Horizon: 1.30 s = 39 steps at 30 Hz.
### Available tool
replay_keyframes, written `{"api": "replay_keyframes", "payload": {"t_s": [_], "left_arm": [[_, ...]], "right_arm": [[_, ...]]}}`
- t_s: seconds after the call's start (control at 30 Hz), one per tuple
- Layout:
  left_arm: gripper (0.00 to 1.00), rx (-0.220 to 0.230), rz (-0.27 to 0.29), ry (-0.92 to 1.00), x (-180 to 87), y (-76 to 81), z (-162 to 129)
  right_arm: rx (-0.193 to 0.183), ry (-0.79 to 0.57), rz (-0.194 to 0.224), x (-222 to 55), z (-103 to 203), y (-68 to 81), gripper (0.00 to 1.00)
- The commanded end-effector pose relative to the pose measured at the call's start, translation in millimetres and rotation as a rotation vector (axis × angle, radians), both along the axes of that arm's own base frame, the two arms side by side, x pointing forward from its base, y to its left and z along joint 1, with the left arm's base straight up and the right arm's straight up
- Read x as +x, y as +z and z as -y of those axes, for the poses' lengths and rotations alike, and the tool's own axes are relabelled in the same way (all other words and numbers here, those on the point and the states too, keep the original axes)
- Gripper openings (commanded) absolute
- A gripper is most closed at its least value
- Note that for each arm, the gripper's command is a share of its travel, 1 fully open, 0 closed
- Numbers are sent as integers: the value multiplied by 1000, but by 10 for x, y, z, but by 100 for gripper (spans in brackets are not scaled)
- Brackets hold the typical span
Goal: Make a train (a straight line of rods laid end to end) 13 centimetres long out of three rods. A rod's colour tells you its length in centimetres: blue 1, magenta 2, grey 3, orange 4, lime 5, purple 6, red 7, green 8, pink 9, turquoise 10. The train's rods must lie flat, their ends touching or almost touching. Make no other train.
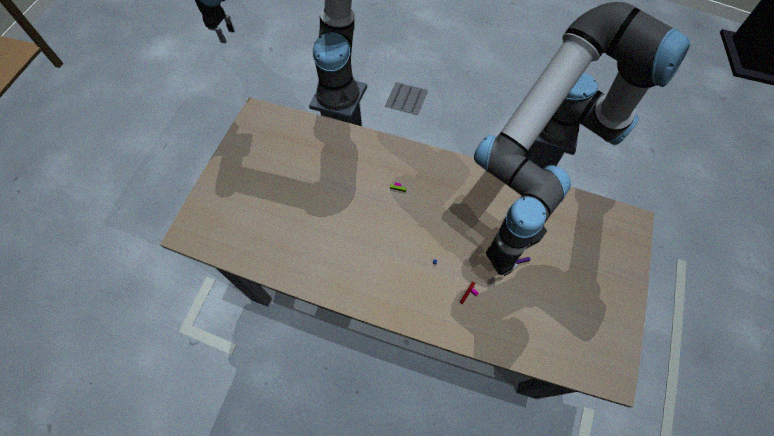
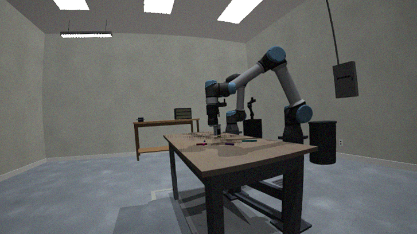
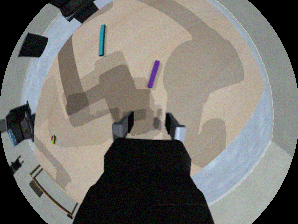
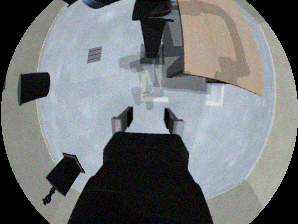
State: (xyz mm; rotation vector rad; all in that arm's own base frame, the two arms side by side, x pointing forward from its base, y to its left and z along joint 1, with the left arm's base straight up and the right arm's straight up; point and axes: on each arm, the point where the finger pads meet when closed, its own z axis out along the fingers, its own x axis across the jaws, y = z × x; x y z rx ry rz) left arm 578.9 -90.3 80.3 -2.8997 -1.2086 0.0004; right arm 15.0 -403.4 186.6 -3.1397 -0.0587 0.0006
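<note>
A red rod [image 1: 466,294] [image 2: 199,144] lies flat, with one magenta rod [image 1: 475,292] against its long side. A small blue rod [image 1: 434,262] lies apart. A lime rod [image 1: 398,188] lies with another magenta rod [image 1: 398,184] close beside it. A purple rod [image 1: 523,260] [image 2: 229,144] [image 3: 154,74] lies near my left gripper. A turquoise rod [image 3: 102,40] [image 2: 249,141] is hidden behind the arm in the top view. My left gripper [image 3: 149,118] is open and empty above the table, beside the purple rod. My right gripper [image 4: 148,113] [image 1: 225,31] is open and empty, off the table.
The wooden table [image 1: 303,243] carries the rods. The left arm reaches over its right part in the top view, and broad arm shadows cross the top. The right arm's base stands behind the table's back edge. The lime and magenta pair is far from the red rod.
</note>
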Motion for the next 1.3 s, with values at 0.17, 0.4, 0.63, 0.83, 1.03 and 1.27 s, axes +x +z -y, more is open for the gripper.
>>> {"api": "replay_keyframes", "payload": {"t_s": [0.17,0.4,0.63,0.83,1.03,1.27], "left_arm": [[100,-1,2,112,-229,32,15],[100,-1,2,360,-739,56,24],[100,-1,1,532,-1087,47,15],[100,-1,1,705,-1432,16,-8],[100,-1,1,770,-1558,-1,-20],[100,-1,1,772,-1563,-2,-21]], "right_arm": [[-1,0,0,1,3,4,100],[-1,0,0,1,3,4,100],[-1,0,0,1,3,4,100],[-1,0,0,1,3,4,100],[-1,0,0,1,3,4,100],[-1,0,0,1,3,4,100]]}}
